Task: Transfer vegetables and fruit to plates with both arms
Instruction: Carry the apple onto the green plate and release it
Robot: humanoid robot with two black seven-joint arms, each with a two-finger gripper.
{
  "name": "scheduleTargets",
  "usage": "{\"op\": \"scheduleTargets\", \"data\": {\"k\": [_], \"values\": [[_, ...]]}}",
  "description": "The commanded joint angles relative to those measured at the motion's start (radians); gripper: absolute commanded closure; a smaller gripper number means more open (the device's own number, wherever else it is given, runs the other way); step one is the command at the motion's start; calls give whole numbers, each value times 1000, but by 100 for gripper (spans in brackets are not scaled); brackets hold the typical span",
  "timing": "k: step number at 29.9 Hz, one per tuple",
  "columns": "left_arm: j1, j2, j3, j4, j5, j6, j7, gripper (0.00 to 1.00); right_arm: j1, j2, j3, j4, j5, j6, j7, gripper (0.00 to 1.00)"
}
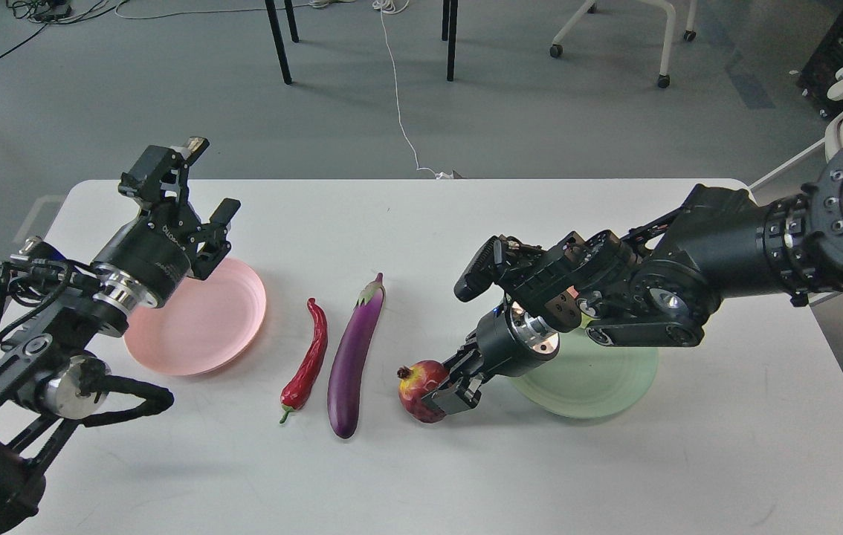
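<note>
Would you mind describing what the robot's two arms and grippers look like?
Both arms are black with polished silver joint rings. The left arm carries loose black cables, and white lettering marks the body behind the left gripper. The right arm has bolted round joint housings and ends in the black two-finger right gripper.

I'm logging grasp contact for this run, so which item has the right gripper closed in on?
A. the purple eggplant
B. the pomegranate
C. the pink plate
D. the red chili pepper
B: the right gripper has its fingers on either side of the pomegranate, just left of the green plate, while the chili pepper and eggplant lie untouched on the table.
</note>
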Motion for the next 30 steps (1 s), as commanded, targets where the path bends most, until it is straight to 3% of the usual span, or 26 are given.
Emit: {"op": "scheduleTargets", "data": {"k": [1, 5, 8, 16, 18, 21, 30], "values": [[0, 0, -1, -1, 0, 0, 0, 2, 19, -21, 4, 1, 1, 0, 0, 59], [0, 0, 0, 0, 0, 0, 0, 2, 83, -105, 23, 27, -9, 2, 0, 59], [0, 0, -1, -3, 0, 0, 0, 2, 129, -235, 28, 79, -31, 5, 0, 58], [-3, -10, 5, -3, 0, -2, 1, 2, 123, -511, -3, 162, -273, 6, 0, 56], [-5, -12, 8, -3, 0, -2, 0, 2, 111, -539, -9, 164, -276, 5, 0, 43], [-8, -11, 8, -3, 0, -2, 1, 2, 94, -558, 3, 165, -258, 2, 0, 1], [-9, 19, 13, -6, 5, -15, 3, 2, 22, -695, 237, 191, -22, 5, 0, 1]]}}
